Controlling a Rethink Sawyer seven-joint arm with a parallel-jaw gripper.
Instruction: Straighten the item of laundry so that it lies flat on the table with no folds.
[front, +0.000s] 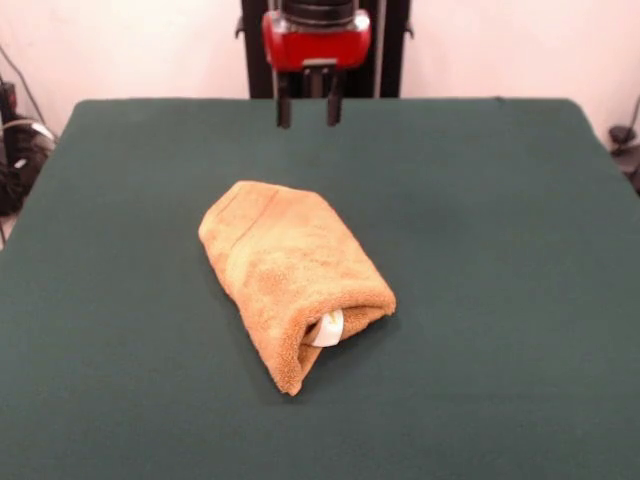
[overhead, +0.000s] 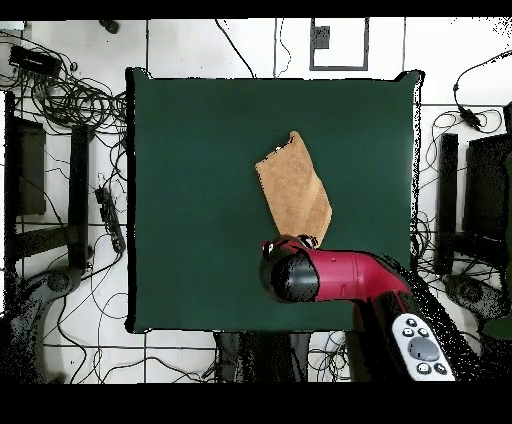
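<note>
The golden-tan terry towel (front: 288, 275) lies folded over on itself in the middle of the dark green table (front: 500, 250), with a woven border band along its far left edge and a small white tag (front: 328, 328) peeking out of the fold at its near end. In the overhead view the towel (overhead: 293, 193) is a long folded shape. My gripper (front: 309, 112) hangs above the far part of the table, behind the towel and apart from it, its two dark fingers (front: 284, 110) spread and empty. From overhead the red arm (overhead: 330, 276) covers the towel's far end.
Cables and dark equipment (overhead: 70, 180) lie on the floor around the table. The robot's pedestal (front: 322, 30) stands at the far edge. A panel with buttons (overhead: 420, 347) sits on the robot arm.
</note>
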